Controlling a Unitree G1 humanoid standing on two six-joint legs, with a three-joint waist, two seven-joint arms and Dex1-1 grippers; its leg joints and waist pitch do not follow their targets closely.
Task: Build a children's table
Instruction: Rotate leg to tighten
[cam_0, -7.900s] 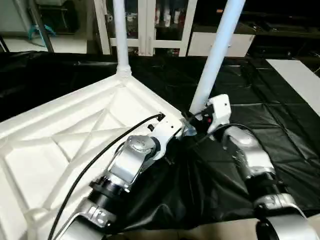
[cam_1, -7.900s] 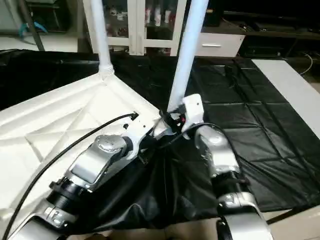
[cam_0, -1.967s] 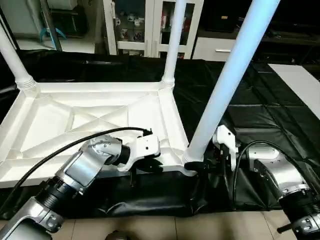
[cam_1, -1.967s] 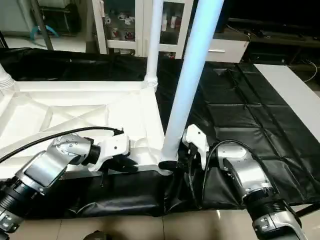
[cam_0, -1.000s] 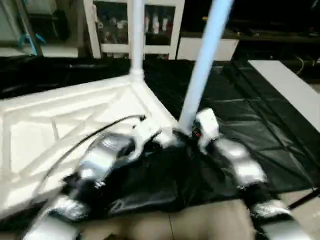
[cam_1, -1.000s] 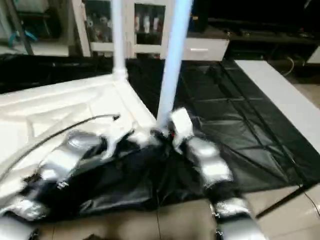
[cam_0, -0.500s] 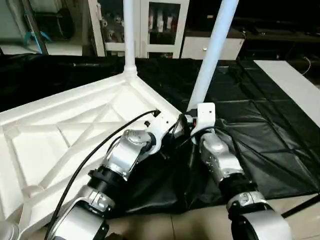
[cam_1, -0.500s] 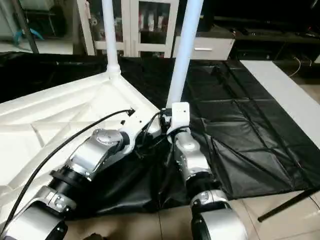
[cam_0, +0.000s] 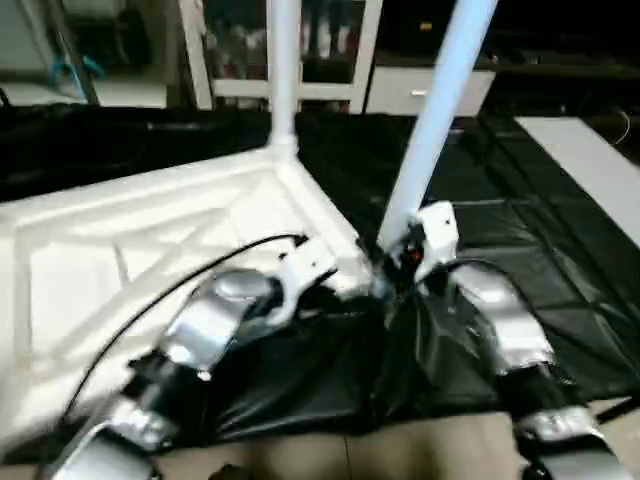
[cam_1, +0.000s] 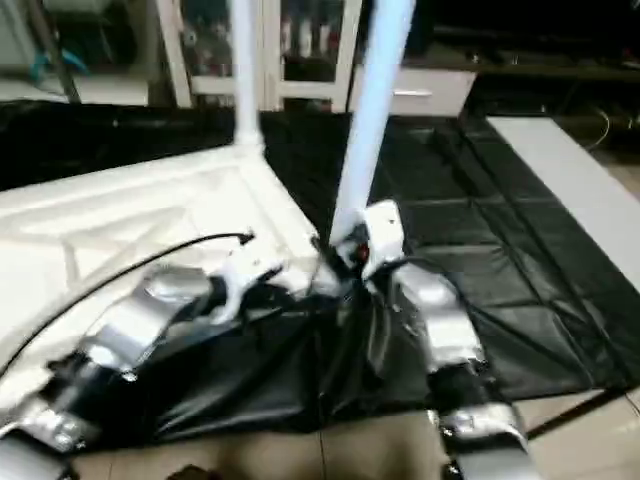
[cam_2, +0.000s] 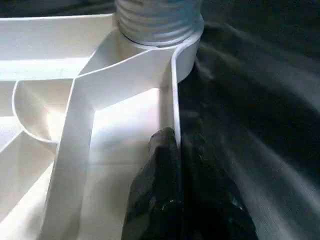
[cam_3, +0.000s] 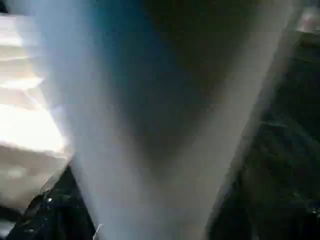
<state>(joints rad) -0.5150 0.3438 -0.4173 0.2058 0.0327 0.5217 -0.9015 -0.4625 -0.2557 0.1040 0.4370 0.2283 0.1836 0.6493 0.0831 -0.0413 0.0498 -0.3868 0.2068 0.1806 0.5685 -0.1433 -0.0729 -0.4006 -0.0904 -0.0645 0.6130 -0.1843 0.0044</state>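
The children's table top (cam_0: 150, 240) lies upside down, its ribbed white underside facing up. Two white legs stand in its corner sockets, a far leg (cam_0: 284, 70) and a near leg (cam_0: 430, 130). My left gripper (cam_2: 176, 142) is shut on the thin rim of the top, just below the near corner socket (cam_2: 159, 20) with the leg's threaded end in it. In the head view my left gripper (cam_0: 345, 285) sits at that near corner. My right gripper (cam_0: 392, 268) is at the foot of the near leg (cam_3: 150, 125), which looms very close.
A black sheet (cam_0: 520, 200) covers the raised work table under and to the right of the table top. A white board (cam_0: 585, 160) lies at the far right. Glass-door cabinets (cam_0: 330, 50) stand behind. Bare tiled floor (cam_0: 400, 450) runs along the front.
The whole picture has shifted and blurred as my head moved. Both grippers stay at the near corner. My right forearm now angles further out to the right.
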